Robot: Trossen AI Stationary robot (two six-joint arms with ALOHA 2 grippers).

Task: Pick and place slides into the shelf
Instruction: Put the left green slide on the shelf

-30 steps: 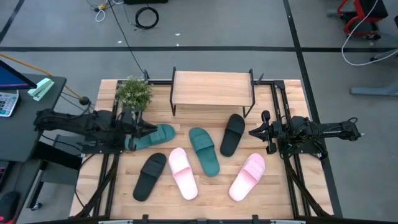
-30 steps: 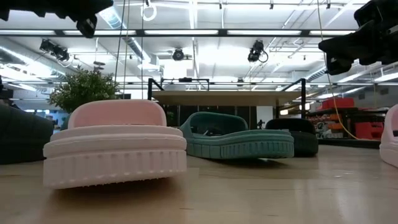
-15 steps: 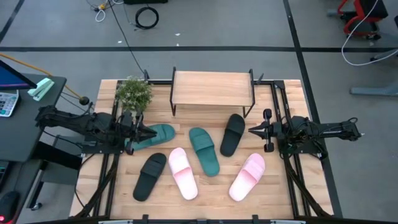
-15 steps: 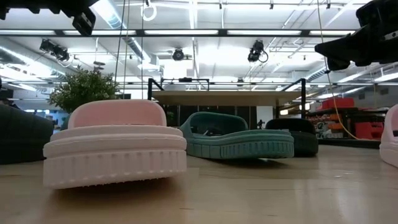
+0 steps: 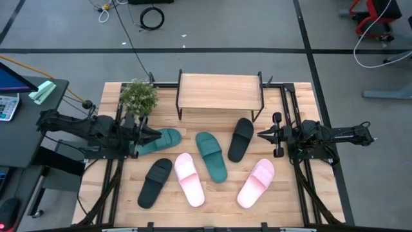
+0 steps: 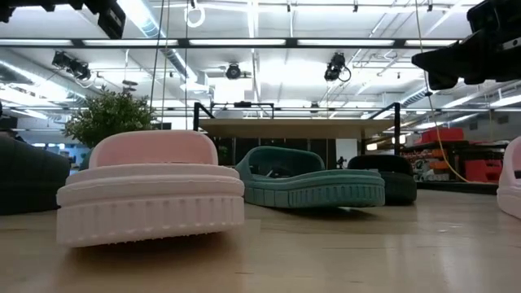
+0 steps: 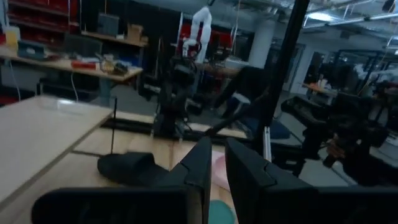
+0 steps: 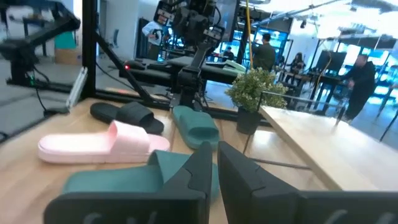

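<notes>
Six slides lie on the table in front of the shelf (image 5: 220, 92): two teal (image 5: 162, 140) (image 5: 211, 155), two black (image 5: 241, 138) (image 5: 155, 182), two pink (image 5: 189, 179) (image 5: 255, 183). My left gripper (image 5: 153, 135) hovers at the left teal slide's near end, fingers close together and holding nothing. My right gripper (image 5: 261, 135) hangs just right of the upper black slide, shut and empty. The left wrist view shows a black slide (image 7: 127, 167) ahead and the shelf board (image 7: 43, 130) to the side. The right wrist view shows a pink slide (image 8: 99, 144) and a teal slide (image 8: 196, 127).
A small potted plant (image 5: 138, 96) stands at the shelf's left end, close to the left arm. Black frame rails run along both table sides. In the low view a pink slide (image 6: 151, 191) fills the foreground. People stand in the room beyond.
The left gripper has drawn back slightly to the left and risen. The right gripper has turned a little in place. No slide has moved.
</notes>
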